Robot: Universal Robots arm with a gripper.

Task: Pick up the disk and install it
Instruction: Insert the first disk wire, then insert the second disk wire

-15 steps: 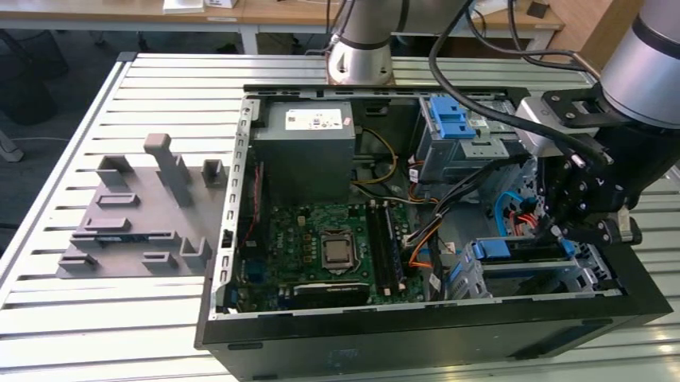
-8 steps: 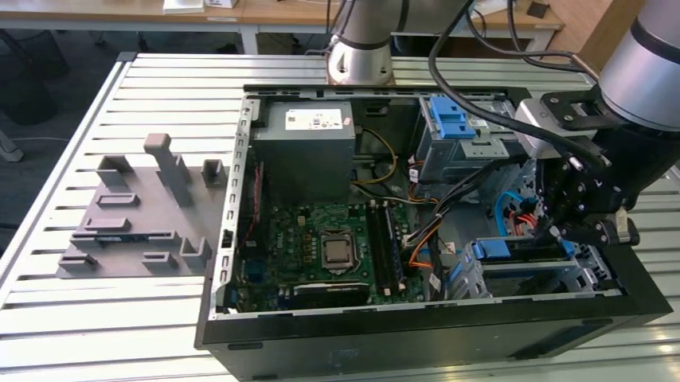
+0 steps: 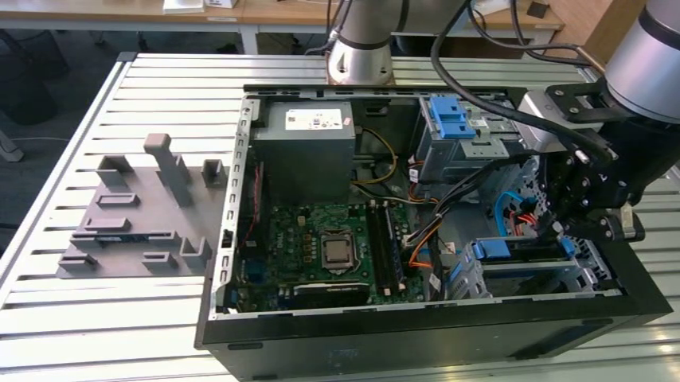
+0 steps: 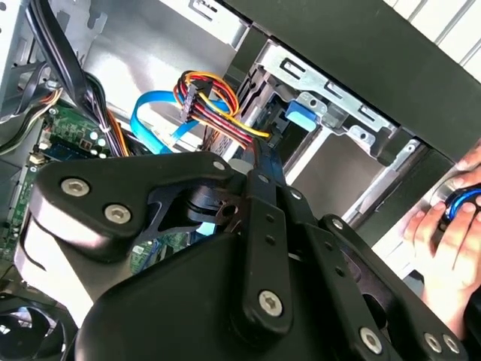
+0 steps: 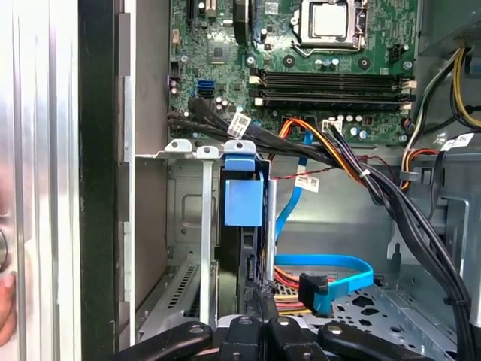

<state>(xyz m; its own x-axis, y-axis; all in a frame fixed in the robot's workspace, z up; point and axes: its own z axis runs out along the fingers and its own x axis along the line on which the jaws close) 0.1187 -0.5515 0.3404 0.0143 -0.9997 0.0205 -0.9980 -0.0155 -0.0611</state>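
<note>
Now the gripper (image 3: 588, 227) sits low inside the open computer case (image 3: 425, 334), at the disk (image 5: 244, 203) seated in the drive cage (image 5: 195, 226), 4 o'clock of the motherboard (image 3: 318, 247). Jaw opening: shut.

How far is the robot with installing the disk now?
Done: the pickup looks finished, as the disk already stands inside the drive cage of the open computer case. In hand: the gripper is right at the disk's outer end. Left: whether the disk is fully seated cannot be told, and the blue cable beside it looks unconnected.
</note>
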